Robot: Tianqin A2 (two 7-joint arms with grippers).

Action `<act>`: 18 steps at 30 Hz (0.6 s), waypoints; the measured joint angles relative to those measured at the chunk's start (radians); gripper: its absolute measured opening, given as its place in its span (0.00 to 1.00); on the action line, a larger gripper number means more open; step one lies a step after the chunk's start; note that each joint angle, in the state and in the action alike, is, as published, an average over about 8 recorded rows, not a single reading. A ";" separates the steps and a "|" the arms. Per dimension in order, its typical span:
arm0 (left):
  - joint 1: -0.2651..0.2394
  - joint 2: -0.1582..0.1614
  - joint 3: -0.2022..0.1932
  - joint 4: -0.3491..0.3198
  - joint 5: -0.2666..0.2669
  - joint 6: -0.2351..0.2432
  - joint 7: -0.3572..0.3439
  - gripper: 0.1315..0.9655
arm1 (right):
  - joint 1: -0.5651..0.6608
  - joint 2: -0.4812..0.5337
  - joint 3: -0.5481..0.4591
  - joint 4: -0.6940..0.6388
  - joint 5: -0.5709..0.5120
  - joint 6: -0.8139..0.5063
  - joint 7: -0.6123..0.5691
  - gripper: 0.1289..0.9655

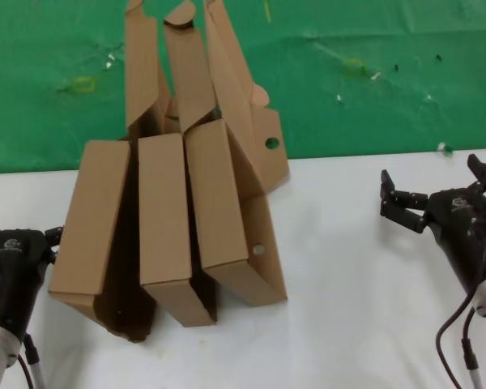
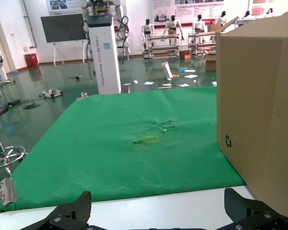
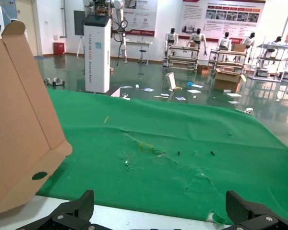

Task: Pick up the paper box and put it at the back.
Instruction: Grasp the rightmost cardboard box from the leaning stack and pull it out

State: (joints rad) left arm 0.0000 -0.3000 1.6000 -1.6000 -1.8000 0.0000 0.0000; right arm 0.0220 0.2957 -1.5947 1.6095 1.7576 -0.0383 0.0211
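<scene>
Three near-identical brown cardboard boxes stand side by side left of the table's middle, lids raised against the green cloth. The rightmost paper box (image 1: 227,203) shows round holes in its wall and lid tab. Its lid also shows in the right wrist view (image 3: 19,120). The leftmost box (image 1: 89,219) fills the edge of the left wrist view (image 2: 259,105). My left gripper (image 1: 20,223) is open and empty just left of the boxes; it also shows in the left wrist view (image 2: 161,211). My right gripper (image 1: 433,182) is open and empty at the far right; it also shows in the right wrist view (image 3: 161,211). The front strip lies bare.
The wrinkled green cloth lies flat beyond the white tabletop (image 1: 348,275). The middle box (image 1: 166,219) stands between the other two. Bare tabletop lies between the boxes and my right gripper.
</scene>
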 joint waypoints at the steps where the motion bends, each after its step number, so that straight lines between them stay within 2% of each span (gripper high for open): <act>1: 0.000 0.000 0.000 0.000 0.000 0.000 0.000 1.00 | 0.000 0.000 0.000 0.000 0.000 0.000 0.000 1.00; 18: 0.000 0.000 0.000 0.000 0.000 0.000 0.000 1.00 | 0.000 0.000 0.000 0.000 0.000 0.000 0.000 1.00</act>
State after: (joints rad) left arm 0.0000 -0.3000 1.6000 -1.6000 -1.8000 0.0000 0.0000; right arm 0.0220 0.2957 -1.5947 1.6095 1.7576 -0.0383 0.0211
